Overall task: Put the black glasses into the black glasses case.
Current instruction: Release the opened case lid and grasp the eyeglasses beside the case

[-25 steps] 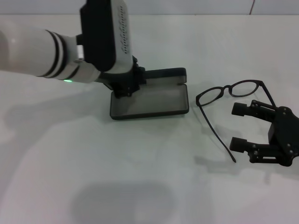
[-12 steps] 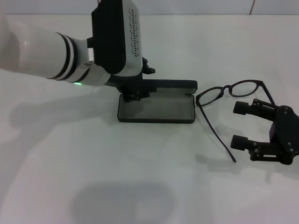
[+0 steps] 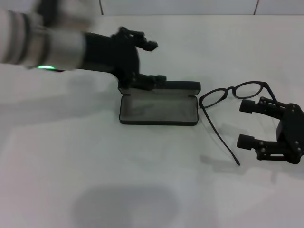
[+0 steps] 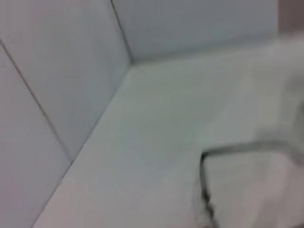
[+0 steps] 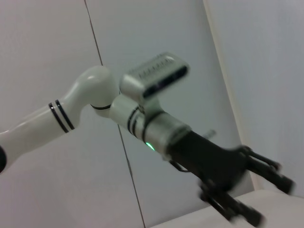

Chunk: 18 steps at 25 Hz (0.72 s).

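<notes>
Table (image 3: 142, 190) white. Case (image 3: 158, 108) lay open, centre. Left gripper (image 3: 149, 64) above its far left corner, fingers apart, holding nothing. Right gripper (image 3: 248, 123) spread, empty, just right of the glasses (image 3: 232, 92) beside the case. Pickup pending; next: close on frame.

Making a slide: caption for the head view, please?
Case lies open; left gripper open above its lid, right gripper open beside the glasses on the table.

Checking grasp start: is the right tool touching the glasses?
Apart. In the head view the right tool sits open beside the glasses, with white table showing between its fingertips and the frame and temple arm.
</notes>
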Motion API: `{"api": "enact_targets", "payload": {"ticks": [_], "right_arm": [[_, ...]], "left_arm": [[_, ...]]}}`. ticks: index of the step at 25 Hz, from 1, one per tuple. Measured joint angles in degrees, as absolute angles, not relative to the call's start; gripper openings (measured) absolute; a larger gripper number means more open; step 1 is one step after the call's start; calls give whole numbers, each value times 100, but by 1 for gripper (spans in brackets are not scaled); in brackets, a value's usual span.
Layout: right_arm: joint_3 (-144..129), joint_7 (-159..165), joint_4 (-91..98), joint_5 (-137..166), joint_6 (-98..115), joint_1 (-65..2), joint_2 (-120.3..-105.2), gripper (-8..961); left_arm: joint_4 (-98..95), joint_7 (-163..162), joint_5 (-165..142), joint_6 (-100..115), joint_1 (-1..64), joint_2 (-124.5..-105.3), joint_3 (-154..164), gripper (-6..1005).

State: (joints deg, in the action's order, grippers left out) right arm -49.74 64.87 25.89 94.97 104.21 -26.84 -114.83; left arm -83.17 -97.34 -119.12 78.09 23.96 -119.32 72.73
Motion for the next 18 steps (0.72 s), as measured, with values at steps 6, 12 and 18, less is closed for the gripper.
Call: {"api": "enact_targets", "payload": {"ticks": [6, 12, 18], "right_arm": [[-4975, 6537, 2727, 9471, 10720, -2722, -11354, 871], [-5011, 6539, 2926, 9469, 11420, -2759, -11119, 870], [-5189, 6528, 3030, 9498, 11741, -2807, -11053, 870]], "left_arm": [[-6655, -9498, -10102, 9978, 2439, -11704, 5279, 747], [-3564, -7679, -9502, 10881, 2355, -11161, 4901, 748], [-2945, -6658, -9862, 10891, 1759, -11393, 4902, 750]]}}
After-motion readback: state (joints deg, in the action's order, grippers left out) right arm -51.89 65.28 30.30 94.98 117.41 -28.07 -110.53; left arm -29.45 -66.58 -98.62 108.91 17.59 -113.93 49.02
